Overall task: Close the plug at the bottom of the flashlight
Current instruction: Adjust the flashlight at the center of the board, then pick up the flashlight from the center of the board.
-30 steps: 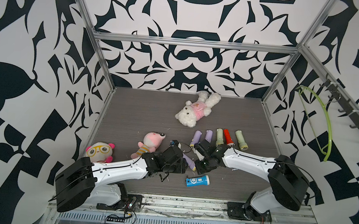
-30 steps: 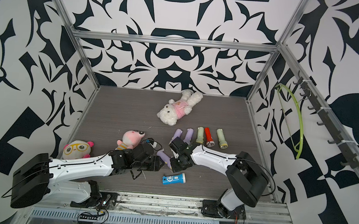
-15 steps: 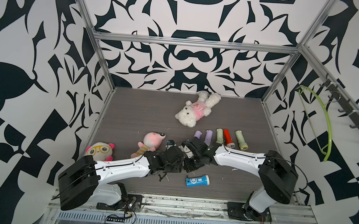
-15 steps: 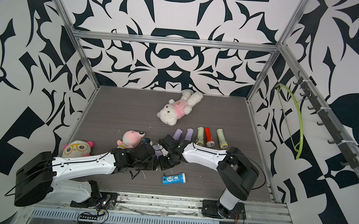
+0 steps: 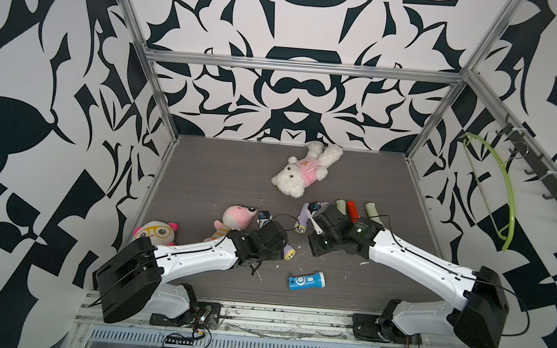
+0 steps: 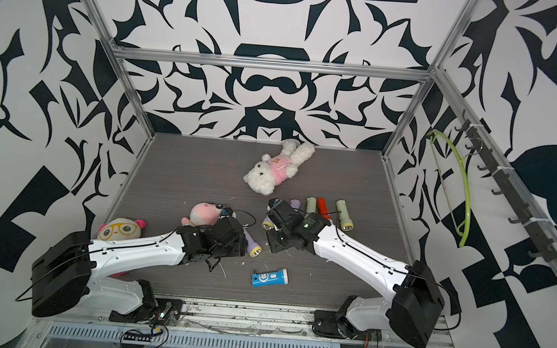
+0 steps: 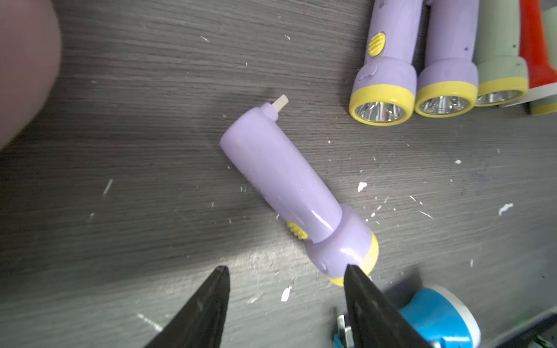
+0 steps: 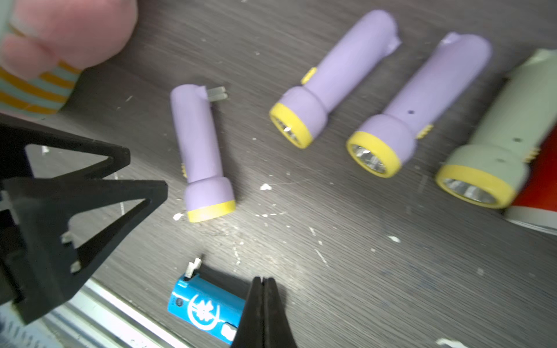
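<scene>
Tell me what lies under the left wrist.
A purple flashlight on the table, its plug sticking out. In both top views the wrist hides that plug end.

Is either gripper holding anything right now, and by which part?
Nothing is held. The left gripper is open, with the purple flashlight lying free at its tips. The right gripper is shut and empty.
</scene>
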You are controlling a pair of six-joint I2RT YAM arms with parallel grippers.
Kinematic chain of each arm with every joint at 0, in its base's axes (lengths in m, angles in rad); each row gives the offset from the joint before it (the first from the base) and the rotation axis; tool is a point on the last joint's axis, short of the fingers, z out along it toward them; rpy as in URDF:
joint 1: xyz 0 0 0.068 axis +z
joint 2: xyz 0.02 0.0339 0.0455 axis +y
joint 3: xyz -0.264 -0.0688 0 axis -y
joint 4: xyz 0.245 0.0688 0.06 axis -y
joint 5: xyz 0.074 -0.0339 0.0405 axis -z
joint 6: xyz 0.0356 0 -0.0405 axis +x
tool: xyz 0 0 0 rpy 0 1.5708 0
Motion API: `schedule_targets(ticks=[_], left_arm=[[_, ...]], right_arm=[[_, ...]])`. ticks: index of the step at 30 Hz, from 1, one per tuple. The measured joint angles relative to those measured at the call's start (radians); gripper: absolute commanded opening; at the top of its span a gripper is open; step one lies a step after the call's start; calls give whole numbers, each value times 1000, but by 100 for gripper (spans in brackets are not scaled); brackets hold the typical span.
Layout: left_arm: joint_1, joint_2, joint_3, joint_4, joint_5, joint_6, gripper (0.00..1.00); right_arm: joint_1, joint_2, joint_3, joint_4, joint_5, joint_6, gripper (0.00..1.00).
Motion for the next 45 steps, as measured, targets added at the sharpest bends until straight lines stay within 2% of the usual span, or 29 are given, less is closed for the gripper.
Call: schedule_targets(ticks=[25, 31, 37, 45], left_arm=[[26, 172, 67, 87, -5, -61, 65], [58, 225, 93, 96, 19, -62, 65], [101, 243, 101, 88, 35, -42, 59], [139, 243, 101, 73, 41, -15, 60]], right_arm=[[-53, -142, -125, -7, 45, -11, 0], [-56, -193, -154, -11, 44, -11, 0], [-58, -222, -180, -19, 43, -10, 0], [-59, -226, -187, -20, 32, -5, 0]])
